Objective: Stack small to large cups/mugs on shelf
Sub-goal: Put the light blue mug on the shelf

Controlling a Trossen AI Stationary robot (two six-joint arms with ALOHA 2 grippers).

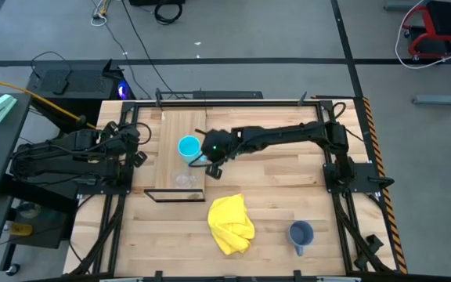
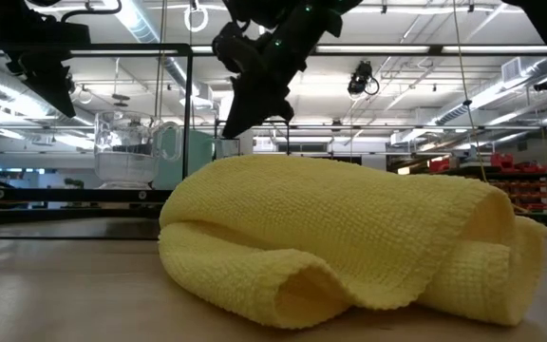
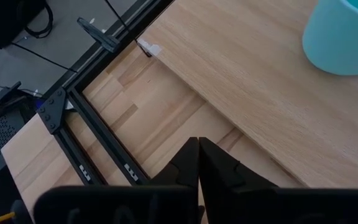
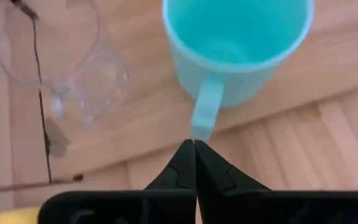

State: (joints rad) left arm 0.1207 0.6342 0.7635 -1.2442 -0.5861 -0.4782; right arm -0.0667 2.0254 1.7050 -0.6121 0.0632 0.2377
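The cyan mug [image 1: 188, 146] stands upright on the light-wood shelf [image 1: 171, 125], its handle [image 4: 207, 112] pointing toward my right gripper. The clear cup [image 1: 185, 180] stands on the same board nearer the front [image 4: 55, 56]. The grey-blue mug [image 1: 301, 233] sits upright on the tabletop at the near right. My right gripper [image 4: 194, 149] is shut with nothing in it, hovering above the board's right edge just short of the cyan handle [image 1: 210, 164]. My left gripper [image 3: 199, 152] is shut, held back over the table's left side.
A crumpled yellow cloth [image 1: 231, 223] lies on the tabletop in front of the shelf and fills most of the low view [image 2: 340, 237]. A black metal frame [image 1: 343, 157] rims the table. The yellow cloth lies between the shelf and the grey-blue mug.
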